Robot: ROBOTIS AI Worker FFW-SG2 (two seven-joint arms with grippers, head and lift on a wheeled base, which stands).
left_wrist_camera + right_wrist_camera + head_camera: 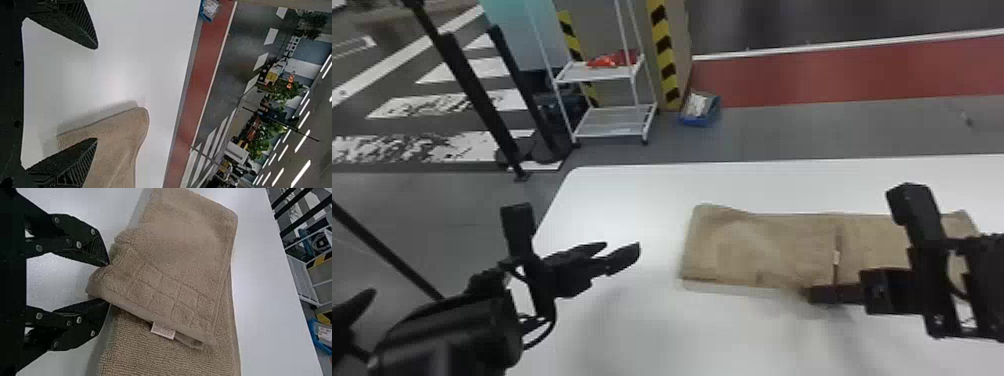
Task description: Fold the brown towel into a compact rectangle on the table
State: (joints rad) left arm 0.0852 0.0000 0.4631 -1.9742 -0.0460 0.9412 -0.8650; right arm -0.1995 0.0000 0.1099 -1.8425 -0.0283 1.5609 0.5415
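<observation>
Two black fingers of my left gripper (623,247) stood wide apart, with nothing between them, above the table (612,195) to the left of the towel. My right gripper (807,295) was at the towel's near long edge, its fingers parted by a moderate gap, with a corner of the cloth lying between them; both of my right fingertips appeared to meet the cloth, though I could not tell how firmly, if at all, they pressed on it.

The brown towel (782,245) lay on the white table as a long folded strip running from side to side, its left end well apart from my left fingers and its right part beneath my right arm. From my right wrist I saw an upper layer, patterned with squares, resting at a slant over a ribbed layer. A white tag (163,330) stuck out at that upper layer's edge.

Beyond the table, a white wire-shelved cart (602,72) stood on the floor with something red (612,60) on its upper shelf, and a blue bin (699,120) sat near it.
</observation>
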